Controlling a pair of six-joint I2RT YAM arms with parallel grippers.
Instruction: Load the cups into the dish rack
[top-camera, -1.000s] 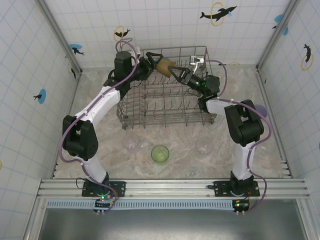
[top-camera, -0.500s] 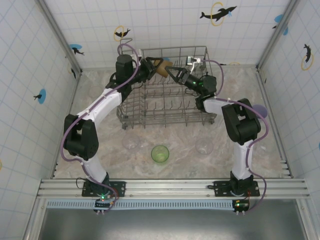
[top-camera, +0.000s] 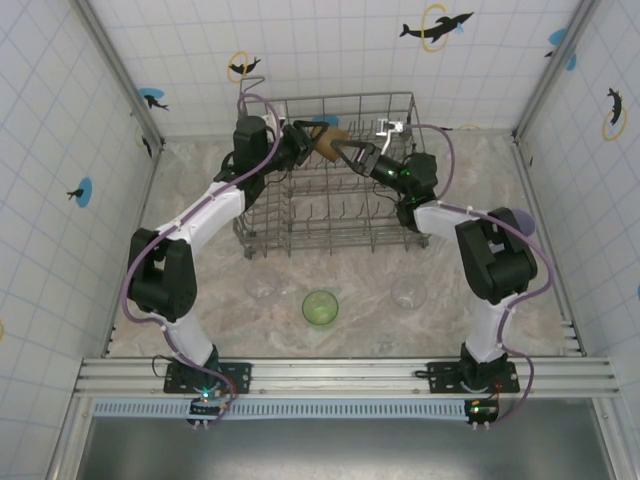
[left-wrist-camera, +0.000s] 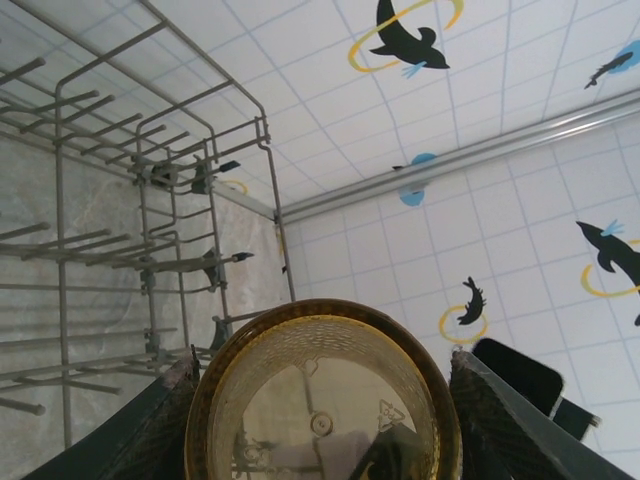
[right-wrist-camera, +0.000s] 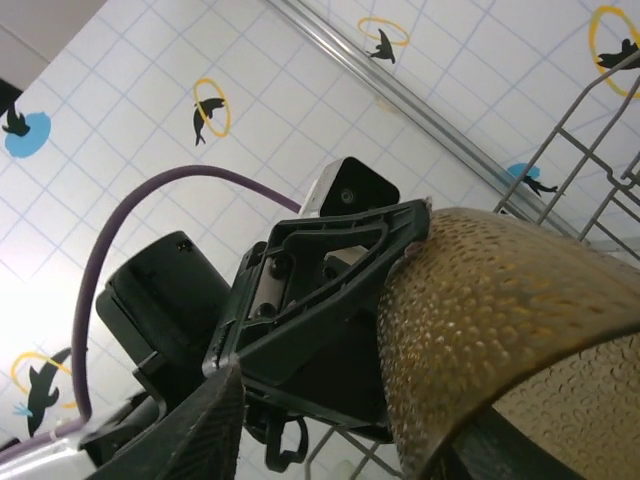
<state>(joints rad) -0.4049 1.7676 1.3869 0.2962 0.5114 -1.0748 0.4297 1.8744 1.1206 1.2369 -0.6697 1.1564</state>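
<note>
While both arms meet over the far end of the dish rack (top-camera: 330, 236), the amber cup (top-camera: 328, 141) hangs between them — handover, I judge | left gripper (top-camera: 305, 138) clamps its sides; right gripper (top-camera: 347, 151) jaws parted astride its wall | next: right clears, left lowers cup into rack | writing: none legible — dolphin decals (top-camera: 437, 27) only

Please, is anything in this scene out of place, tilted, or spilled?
Nothing is spilled or broken. One thing stands out: the amber cup hangs sideways in the air over the far end of the dish rack, between the left gripper, whose jaws hold it, and the right gripper.
</note>
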